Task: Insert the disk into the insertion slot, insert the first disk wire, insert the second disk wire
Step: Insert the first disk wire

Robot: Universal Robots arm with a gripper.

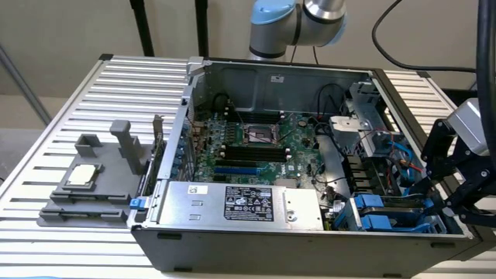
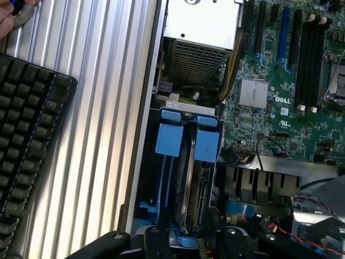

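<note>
Near edge: PC case [image 1: 294, 247] [image 2: 141, 162], front wall runs across bottom of ext. view; top side open.
Gripper: [image 1: 443, 203] [image 2: 191, 244] lower right of ext. view, at case's right rim, by the near end of the disk; grip state: part open.
Disk: [image 1: 399, 201] [image 2: 198, 183] sits in the insertion slot [image 1: 350, 216] [image 2: 180, 103], lower right of ext. view, standing on edge in its blue carrier.
Long axis: parallel w/ case front wall, i.e. ext. view's left–right; blue tab end points twd PSU.
Room: tight. Second blue carrier [image 2: 168, 141] just beside disk on table side, case wall touching that; black ribbed block [image 2: 259, 186] just beside on board side.
In the way: red/black wires [image 2: 302, 240] and blue cable [image 1: 403, 157] near the slot's far side.
PSU: silver labelled box [image 1: 240, 203] [image 2: 199, 32], just left of slot in ext. view.
Motherboard: [image 1: 256, 145] [image 2: 280, 81] mid-frame, beyond PSU.
Table: slatted [image 1: 69, 244] [image 2: 108, 81]; keyboard [image 2: 27, 151] beside case, part of a hand [image 2: 8, 16] past it.
Fixture: grey w/ posts [image 1: 93, 186], ext. view's left, well apart from slot.
Far: arm [image 1: 298, 23] top centre of ext. view, behind case rear wall.
</note>
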